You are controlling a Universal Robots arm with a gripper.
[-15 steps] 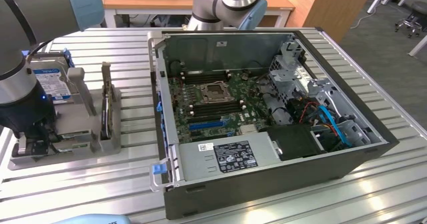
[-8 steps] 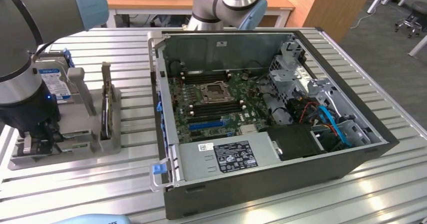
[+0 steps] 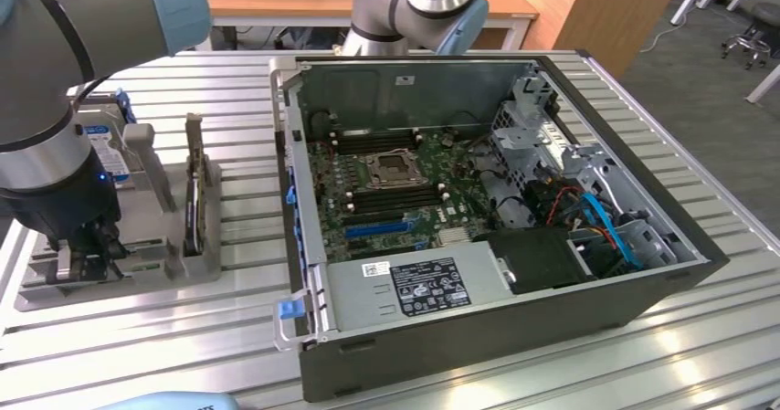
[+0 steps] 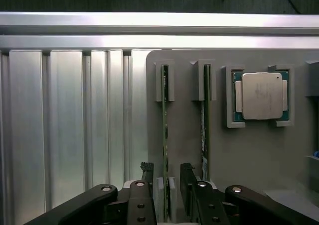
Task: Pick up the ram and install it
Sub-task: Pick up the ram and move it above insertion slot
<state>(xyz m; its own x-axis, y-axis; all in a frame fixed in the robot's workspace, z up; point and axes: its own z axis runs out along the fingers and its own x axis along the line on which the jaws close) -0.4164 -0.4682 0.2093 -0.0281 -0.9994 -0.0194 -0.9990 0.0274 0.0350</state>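
Between the parted gripper point(image 4: 166, 169) fingers point(image 4: 186, 180) stands the ram point(image 4: 164, 115), its end obscured.

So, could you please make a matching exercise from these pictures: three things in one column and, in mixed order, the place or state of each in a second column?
Things:
1. processor chip
2. ram stick farther from that chip
3. computer case

Places or states:
A. lies open on the slatted table, motherboard showing
B. stands on edge between the open jaws
C. lies flat in a square recess of the grey holder

Pairs: 1-C, 2-B, 3-A.
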